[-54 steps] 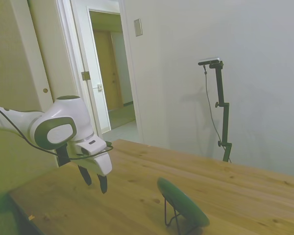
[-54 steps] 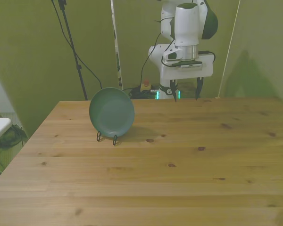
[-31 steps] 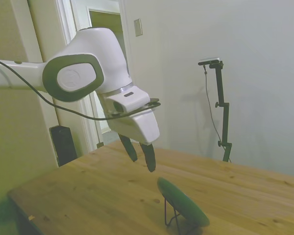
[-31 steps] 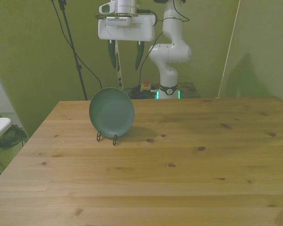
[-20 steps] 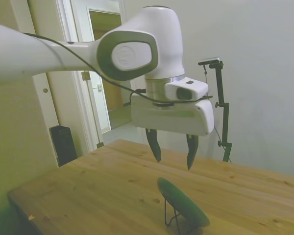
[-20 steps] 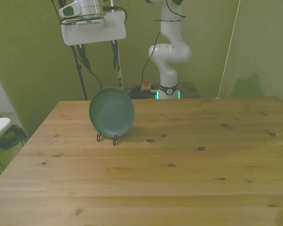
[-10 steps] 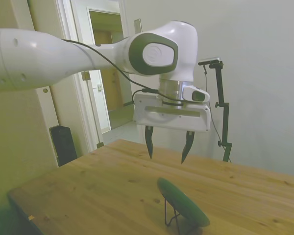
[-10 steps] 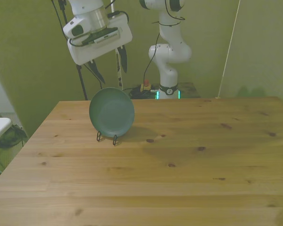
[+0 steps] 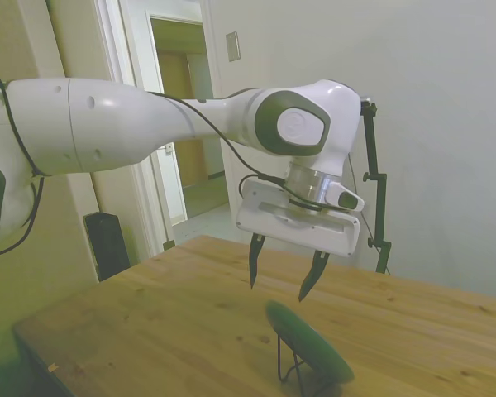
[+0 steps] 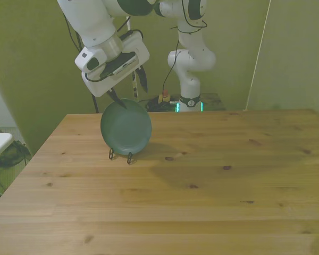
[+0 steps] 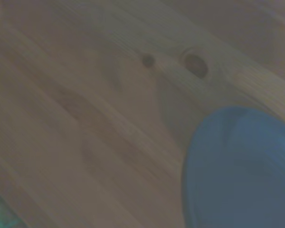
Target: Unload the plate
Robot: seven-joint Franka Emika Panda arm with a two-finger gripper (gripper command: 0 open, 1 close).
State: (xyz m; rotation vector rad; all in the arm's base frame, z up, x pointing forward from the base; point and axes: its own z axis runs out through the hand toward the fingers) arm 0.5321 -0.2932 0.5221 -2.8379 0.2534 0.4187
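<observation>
Side view: your hand hangs above the plate, fingers spread wide and holding nothing. The plate stands tilted on a thin wire stand on the counter, its upper rim toward 10 o'clock, just below the fingertips. To do this step well, bring the fingers down astride that upper rim and close only once the rim sits between them.

Front view: the hand sits at 12 o'clock of the plate, one fingertip nearly at the rim. The counter lies open toward 3 and 6 o'clock; its edge runs close at 9 o'clock, so lift upward and carry toward 4 o'clock.

Wrist view: the plate shows blurred over wood grain; no further detail is legible.
</observation>
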